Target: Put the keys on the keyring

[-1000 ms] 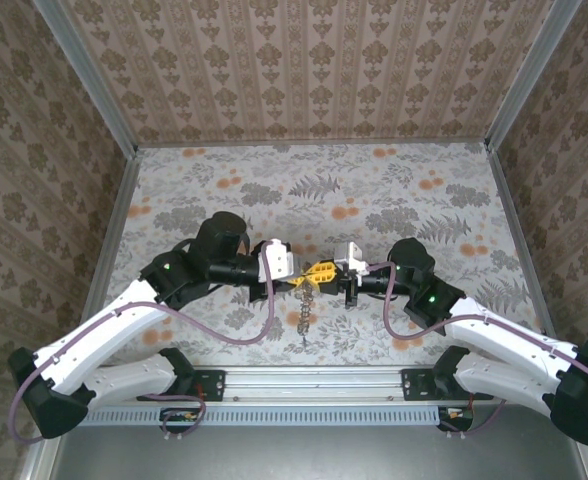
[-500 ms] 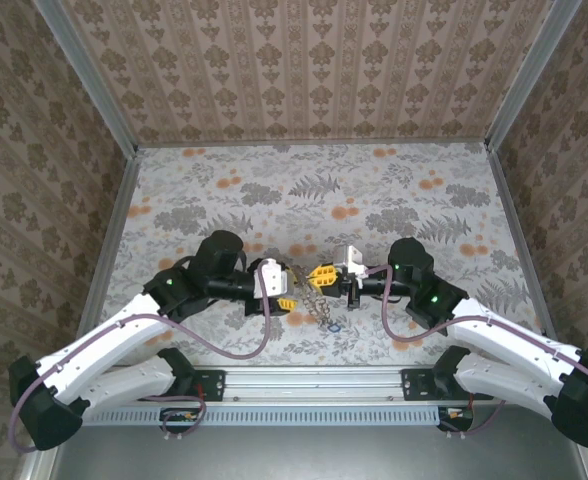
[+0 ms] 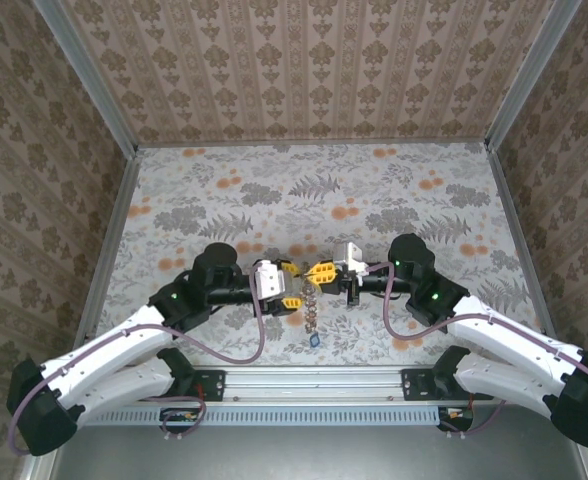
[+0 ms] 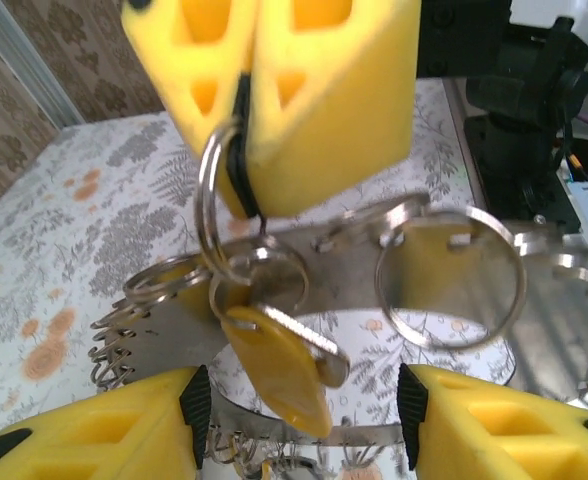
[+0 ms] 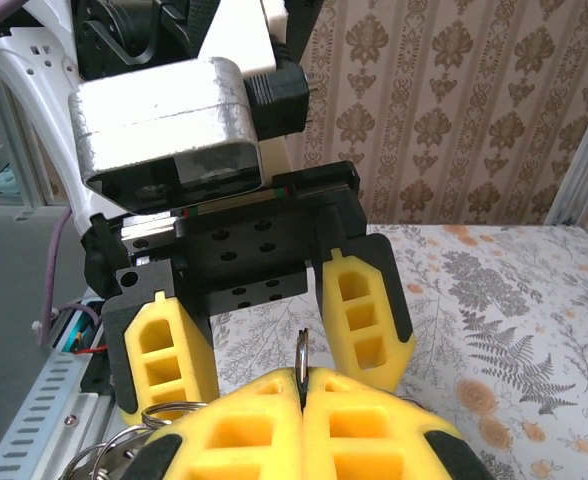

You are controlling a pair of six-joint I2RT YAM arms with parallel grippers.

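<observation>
The right gripper point(image 5: 302, 386), at the near edge, has its yellow fingers pressed together on a thin metal ring point(image 5: 301, 348) standing upright, facing the left gripper point(image 5: 265, 343), fingers spread wide, above the floral table point(image 5: 534, 345).

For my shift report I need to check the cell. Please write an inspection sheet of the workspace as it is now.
Surface: floral-patterned table.
Job's things: keyring hangs between the grippers; yellow key on one of its rings; blue key at its lower end.
Clutter: nothing seen.
Grippers: left gripper open, facing the keyring; right gripper shut on a ring of it.
Cables: purple cables loop along both arms.
Surroundings: patterned walls, metal frame.
</observation>
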